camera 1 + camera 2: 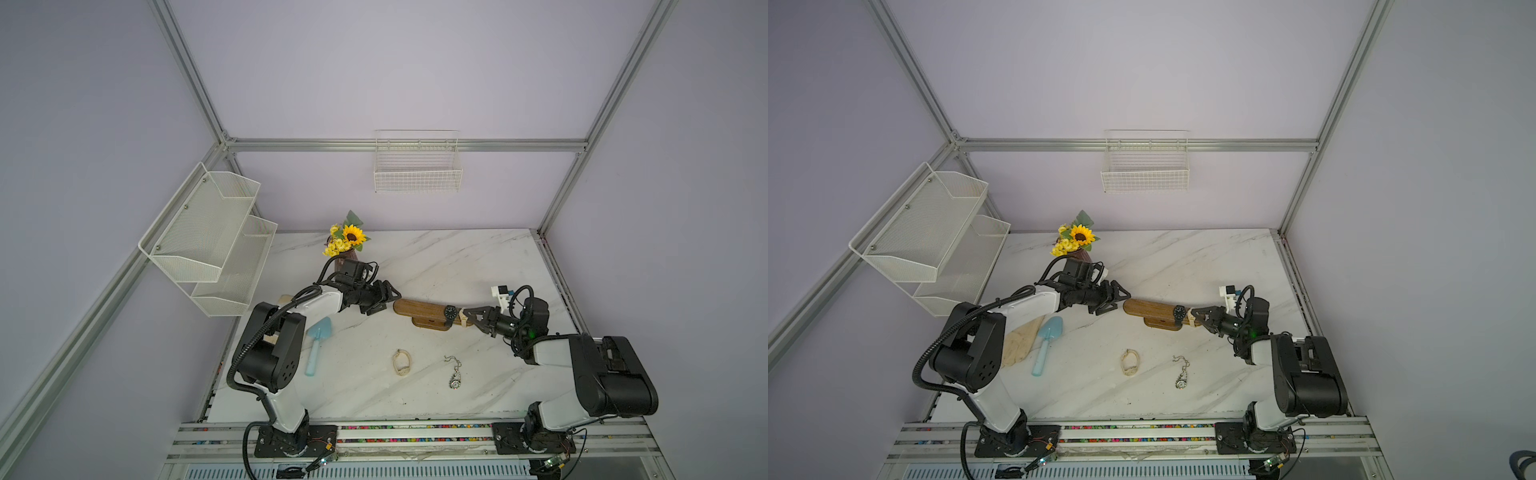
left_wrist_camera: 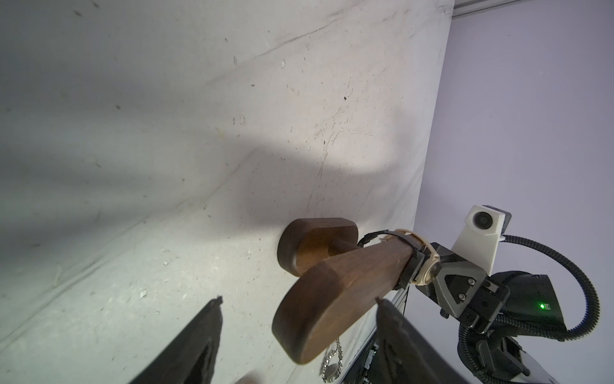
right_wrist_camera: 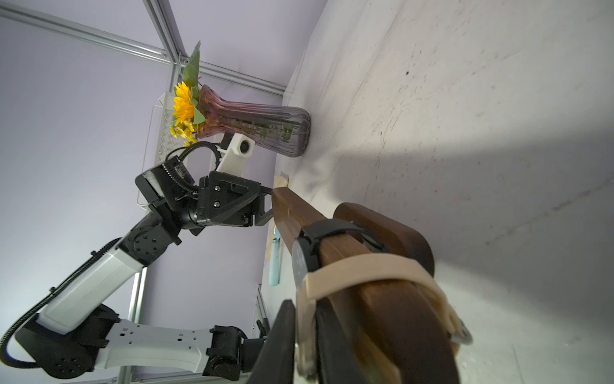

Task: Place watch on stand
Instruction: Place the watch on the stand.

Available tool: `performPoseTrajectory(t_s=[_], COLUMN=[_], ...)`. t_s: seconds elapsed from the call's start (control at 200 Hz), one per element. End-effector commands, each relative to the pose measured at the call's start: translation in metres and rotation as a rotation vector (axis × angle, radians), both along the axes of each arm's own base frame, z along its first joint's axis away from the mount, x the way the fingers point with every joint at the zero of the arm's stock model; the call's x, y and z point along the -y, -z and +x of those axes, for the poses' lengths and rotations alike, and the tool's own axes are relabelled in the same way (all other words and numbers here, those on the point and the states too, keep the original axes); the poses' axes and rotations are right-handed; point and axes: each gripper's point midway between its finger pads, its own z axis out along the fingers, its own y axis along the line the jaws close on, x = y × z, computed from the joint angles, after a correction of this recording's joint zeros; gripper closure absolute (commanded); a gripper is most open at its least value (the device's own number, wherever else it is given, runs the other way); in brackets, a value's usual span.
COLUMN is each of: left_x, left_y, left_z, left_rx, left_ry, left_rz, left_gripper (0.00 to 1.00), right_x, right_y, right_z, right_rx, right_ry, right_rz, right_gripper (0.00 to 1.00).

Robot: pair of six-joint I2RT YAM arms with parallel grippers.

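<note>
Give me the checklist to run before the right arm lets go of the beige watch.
1. The beige watch is looped round the bar of the stand: ok.
2. The black watch sits on the bar beside it: ok.
3. The right jaws are off the strap: not ok, they pinch it.
4. The left jaws stand open astride the bar's other end: ok.
5. The stand is upright: ok.
</note>
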Motion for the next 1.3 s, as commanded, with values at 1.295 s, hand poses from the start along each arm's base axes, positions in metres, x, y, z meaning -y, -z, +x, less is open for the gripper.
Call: performPoseTrajectory(t_s=[1.295], left_x=[0.017], left_y=[-0.042], left_z=[-0.005], left_rx=[0.109], left_ry=[0.061], left_rz=[-0.003], left_gripper=[0.33], right_x=[0.033], right_y=[0.009], right_z=[-0.014], right_rx=[-0.099], right_ry=[0.182], right_rz=[-0.391], right_gripper=[0.74])
